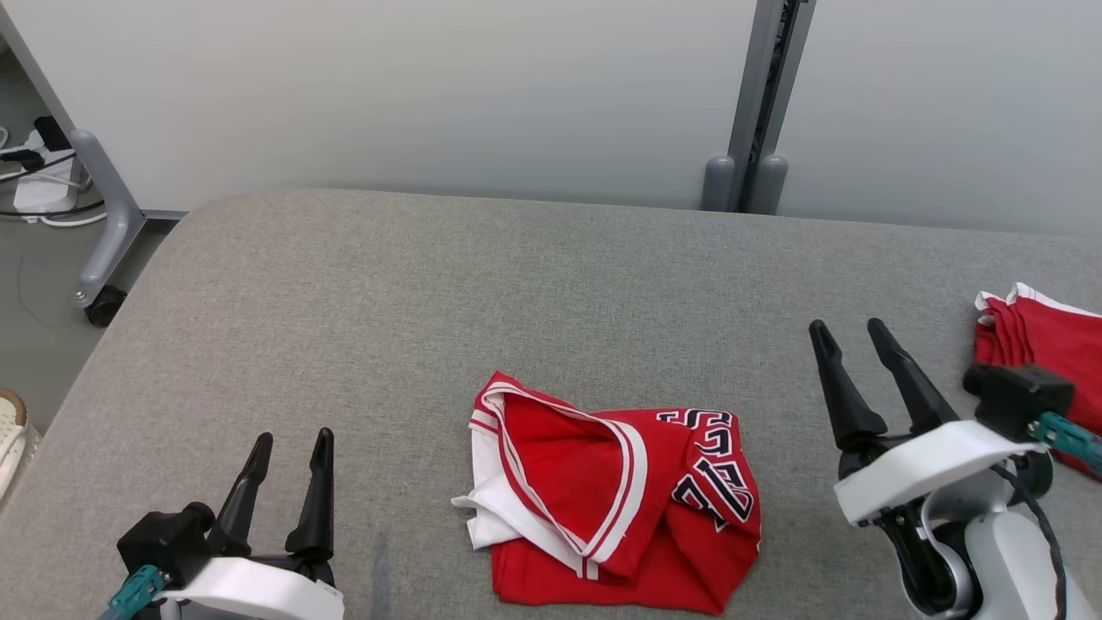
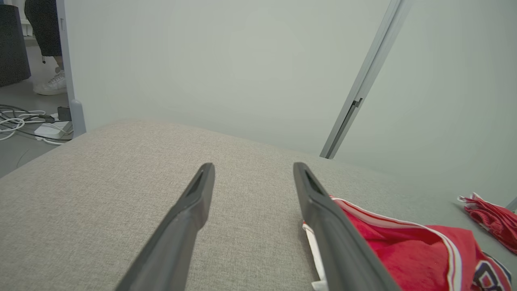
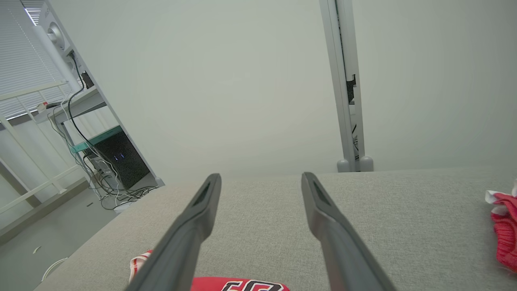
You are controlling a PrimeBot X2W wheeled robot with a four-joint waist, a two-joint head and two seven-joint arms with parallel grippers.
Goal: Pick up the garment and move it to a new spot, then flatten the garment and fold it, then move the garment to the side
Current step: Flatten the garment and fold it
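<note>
Left jaws: spread wide and holding nothing, to the left of the red basketball jersey, level with its near half. Their fingers point away from the robot, roughly parallel to the jersey's left edge.

The jersey lies crumpled and partly doubled over on the grey fabric-covered desk, between the two arms. Its longer side runs left to right, with the white-trimmed opening toward the left.

Right jaws: spread wide and empty, to the right of the jersey, with the tips beyond its far edge.

Judgement: the right arm stands slightly nearer the jersey. Either arm must turn inward and descend to reach it.

A second red garment lies well to the right of the jersey, past the right wrist.
</note>
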